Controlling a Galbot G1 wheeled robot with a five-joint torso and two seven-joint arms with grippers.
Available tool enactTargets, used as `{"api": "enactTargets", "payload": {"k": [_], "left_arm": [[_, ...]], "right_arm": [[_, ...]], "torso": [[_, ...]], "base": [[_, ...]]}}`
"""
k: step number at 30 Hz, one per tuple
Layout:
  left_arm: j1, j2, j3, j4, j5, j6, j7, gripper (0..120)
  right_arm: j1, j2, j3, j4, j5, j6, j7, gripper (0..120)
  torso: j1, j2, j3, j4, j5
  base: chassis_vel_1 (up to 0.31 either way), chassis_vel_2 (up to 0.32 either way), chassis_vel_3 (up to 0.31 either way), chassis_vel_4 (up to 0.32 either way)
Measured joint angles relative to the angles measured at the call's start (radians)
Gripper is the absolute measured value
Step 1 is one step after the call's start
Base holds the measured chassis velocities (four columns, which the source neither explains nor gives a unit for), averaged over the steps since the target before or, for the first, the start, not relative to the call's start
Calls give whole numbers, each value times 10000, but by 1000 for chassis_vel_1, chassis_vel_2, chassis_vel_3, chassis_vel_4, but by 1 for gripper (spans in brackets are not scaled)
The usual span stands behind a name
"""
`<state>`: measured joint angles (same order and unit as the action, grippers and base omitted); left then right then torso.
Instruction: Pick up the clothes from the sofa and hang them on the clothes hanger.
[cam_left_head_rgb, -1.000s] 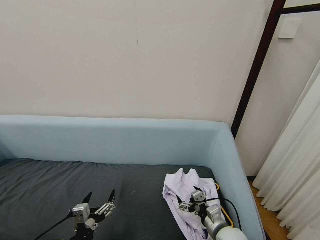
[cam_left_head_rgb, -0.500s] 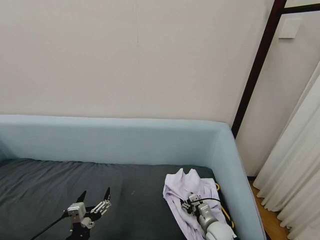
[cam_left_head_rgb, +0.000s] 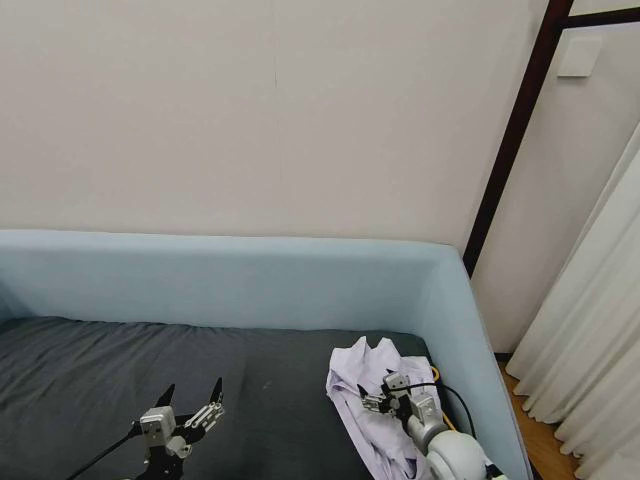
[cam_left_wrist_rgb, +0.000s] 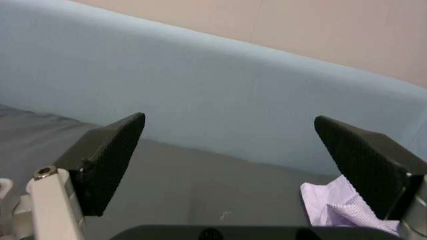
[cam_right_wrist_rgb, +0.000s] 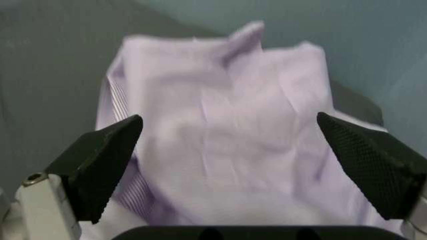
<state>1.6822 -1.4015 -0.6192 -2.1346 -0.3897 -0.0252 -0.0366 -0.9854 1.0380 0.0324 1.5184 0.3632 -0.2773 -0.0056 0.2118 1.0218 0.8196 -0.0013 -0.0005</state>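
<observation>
Both arms low over the sofa; shirt lying loose under the right gripper.

I see the crumpled pale lilac shirt with fine stripes (cam_left_head_rgb: 360, 380) at the right end of the dark grey seat cushion (cam_left_head_rgb: 90, 365) of the light blue fabric sofa (cam_left_head_rgb: 250, 280), against its armrest. The heap's long axis runs from the backrest toward the robot, with its peaked folds pointing at the backrest. The right gripper (cam_left_head_rgb: 380, 392) hangs just above the near part of the shirt, fingers spread wide with cloth between them but not pinched. The left gripper (cam_left_head_rgb: 193, 390) hovers over bare cushion, well apart from the shirt, fingers also spread and holding nothing.
</observation>
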Motion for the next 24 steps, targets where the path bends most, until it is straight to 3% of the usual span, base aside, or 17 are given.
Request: {"api": "enactTargets", "payload": {"k": [11, 18, 24], "left_arm": [[30, -96, 23, -58, 62, -13, -15, 100], [42, -101, -26, -68, 65, -26, -33, 100], [10, -152, -15, -12, 99, -30, -44, 100]], "right_arm": [[-137, -273, 54, -327, -743, -599, -622, 100], [-158, -336, -6, -298, -889, -488, -1137, 81], [-255, -427, -59, -110, -1230, -236, -1355, 80]], "torso": [[0, 0, 0, 1, 1], [0, 0, -1, 1, 0], [0, 0, -1, 1, 0]], "base": [[0, 0, 0, 0], [0, 0, 0, 0], [0, 0, 0, 0]]}}
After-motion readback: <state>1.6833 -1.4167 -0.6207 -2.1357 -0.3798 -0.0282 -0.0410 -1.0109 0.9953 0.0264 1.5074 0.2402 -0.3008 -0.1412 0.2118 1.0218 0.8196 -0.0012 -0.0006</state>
